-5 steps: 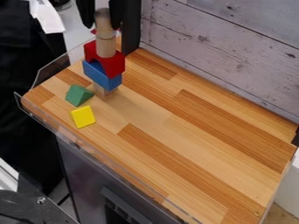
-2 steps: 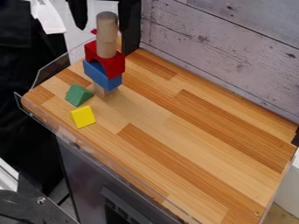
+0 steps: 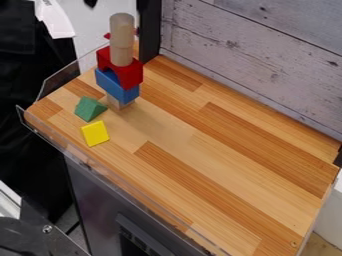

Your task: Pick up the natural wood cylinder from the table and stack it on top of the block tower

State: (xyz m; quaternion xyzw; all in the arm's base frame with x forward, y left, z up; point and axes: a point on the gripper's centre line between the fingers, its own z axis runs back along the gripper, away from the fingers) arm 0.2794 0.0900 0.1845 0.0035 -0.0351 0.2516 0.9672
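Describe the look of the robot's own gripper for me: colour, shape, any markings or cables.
The small part of the gripper at the top edge is plain black and narrows downward to a blunt point. I make out no marking or cable on that piece; too little of it shows to tell the gripper's full shape.

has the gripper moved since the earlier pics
Yes, upward in the view: the gripper is now much farther above the red arch block, which has stayed put, and sits at the top edge.
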